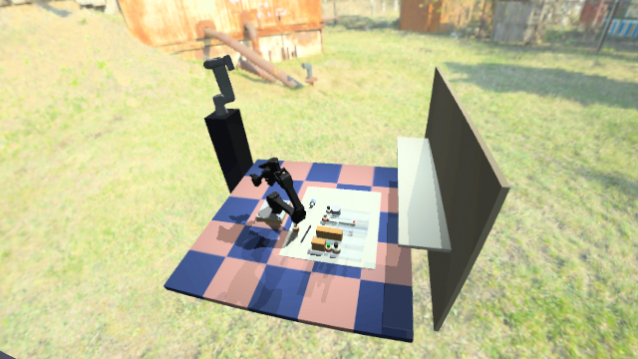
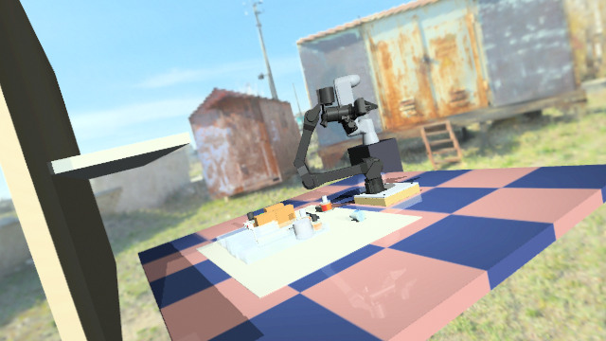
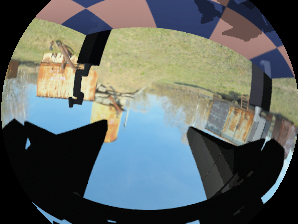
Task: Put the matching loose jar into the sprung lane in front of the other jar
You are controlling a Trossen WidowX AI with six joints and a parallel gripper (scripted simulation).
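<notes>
The loose jar point(image 2: 326, 205), red with a white cap, stands untouched; fingers wide open, empty.

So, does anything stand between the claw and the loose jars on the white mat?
Nothing visible does. The claw is open and empty, raised high above the arm's base, pointing away from the mat. The red jar stands uncovered near the mat's edge. Which loose jar matches is too small to tell.

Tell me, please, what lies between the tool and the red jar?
Only the arm's own folded links; the open tool sits high over the base, as the exterior view shows.
</notes>
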